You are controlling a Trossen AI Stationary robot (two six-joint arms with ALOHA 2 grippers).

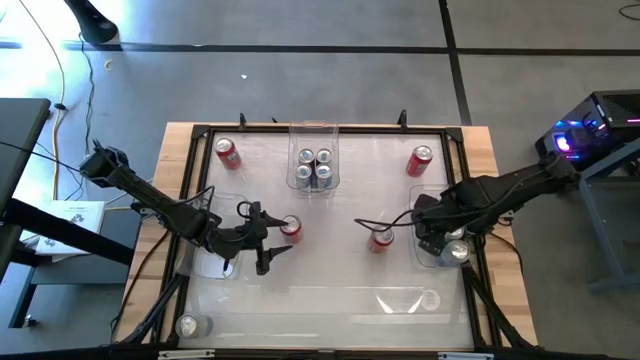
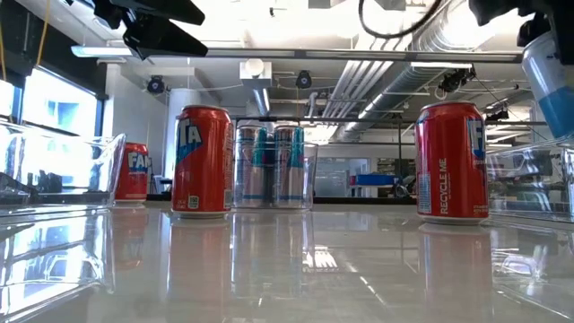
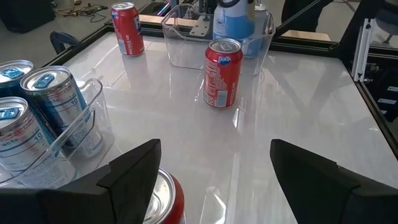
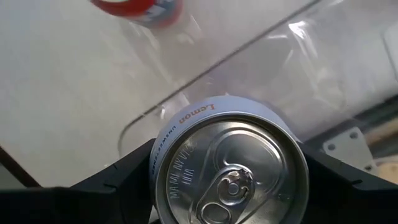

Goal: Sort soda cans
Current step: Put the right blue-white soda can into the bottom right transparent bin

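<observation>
Counting four red cans (image 1: 228,152), six silver (image 1: 314,168).

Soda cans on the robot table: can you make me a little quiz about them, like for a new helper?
1. Pick one: how many blue-silver cans stand in the middle bin? A two, B four, C six.
2. True or false: the left tool is shut on a can.
3. Fill in: the right tool holds a pale can whose rim reads "____".

Key: 1 B. 2 False: it is open, with a red can beside one finger. 3 Lemon.
</observation>
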